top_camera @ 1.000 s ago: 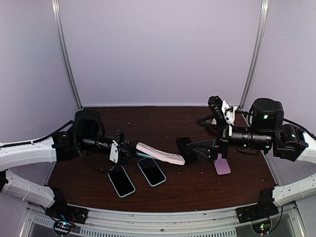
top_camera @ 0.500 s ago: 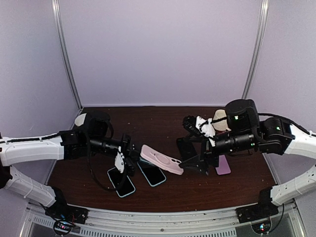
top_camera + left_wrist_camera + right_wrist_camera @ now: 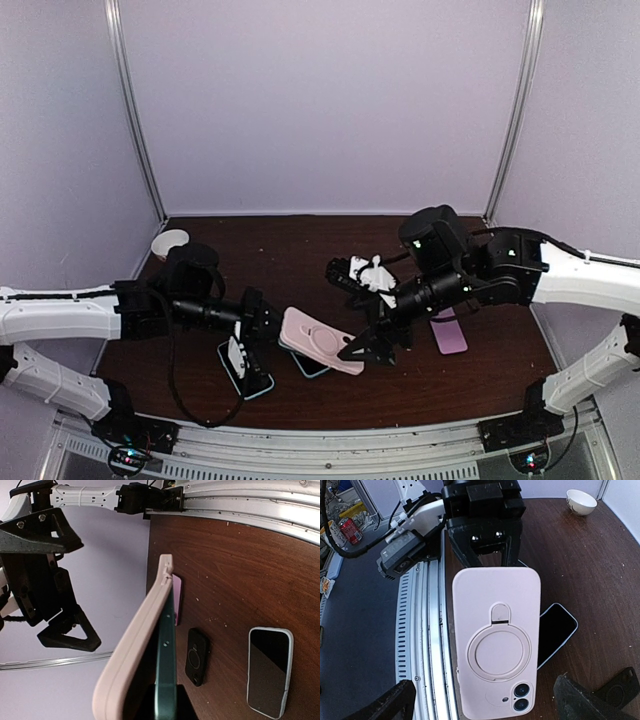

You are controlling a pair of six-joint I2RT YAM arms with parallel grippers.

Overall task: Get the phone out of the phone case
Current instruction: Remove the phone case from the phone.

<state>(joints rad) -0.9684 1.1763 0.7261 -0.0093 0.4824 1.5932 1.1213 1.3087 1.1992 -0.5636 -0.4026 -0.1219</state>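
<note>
The phone (image 3: pixel 166 665) shows as a dark green edge inside the pink phone case (image 3: pixel 135 645). A dark gap runs between the two near my left gripper (image 3: pixel 166 707), which is shut on the phone. From above, the cased phone (image 3: pixel 322 340) hangs well over the table, held by the left gripper (image 3: pixel 268 330). The right wrist view faces the case's back (image 3: pixel 496 640), with its ring stand and two lenses. My right gripper (image 3: pixel 487 710) is open, its fingers (image 3: pixel 590 700) on either side of the case's camera end and not touching it. In the top view the right gripper (image 3: pixel 355 320) is at that end of the case.
Two phones in light blue cases lie on the table below, one (image 3: pixel 247 370) to the left and one (image 3: pixel 308 366) partly under the held case. A purple flat item (image 3: pixel 450 334) and a small black device (image 3: pixel 196 656) lie to the right. A white bowl (image 3: pixel 170 243) stands back left.
My left gripper has swung the cased phone so its back faces the right arm. The right arm has moved left and down, bringing its open fingers around the case's end.
</note>
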